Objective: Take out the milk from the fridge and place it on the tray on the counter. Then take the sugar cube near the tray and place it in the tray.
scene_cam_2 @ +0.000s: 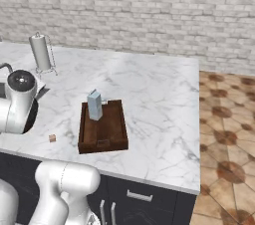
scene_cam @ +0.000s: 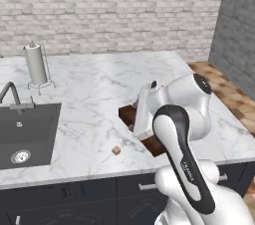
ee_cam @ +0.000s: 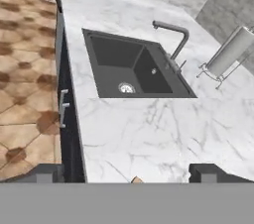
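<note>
Nearing the cube: the sugar cube (ee_cam: 137, 180) is seen at the very bottom edge of the hand view, between the two dark finger tips, so the hand is judged to be above and just short of it.
Gripper: the gripper (ee_cam: 126, 173) is spread wide with nothing between the fingers — released and free.
Sugar cube: it lies alone on the bare counter (scene_cam: 94, 89), near the front edge, a little to the sink side of the tray (scene_cam_2: 103, 132) and apart from it.
Step in hand: the milk (scene_cam_2: 94, 105) is already stood upright at the far end of the tray, so the cube pickup is judged to be the part left.
How it is done well: the cube is best centred between the fingers before any descent — it is tiny, and an off-centre closure may push it away rather than pinch it.
Tray: a free stretch of floor is left in front of the carton; the cube is best set there, clear of the carton and inside the rim.
Further back: the sink (ee_cam: 131, 67) and the paper towel roll (scene_cam: 36, 63) stand well apart from the work and need not be approached.
</note>
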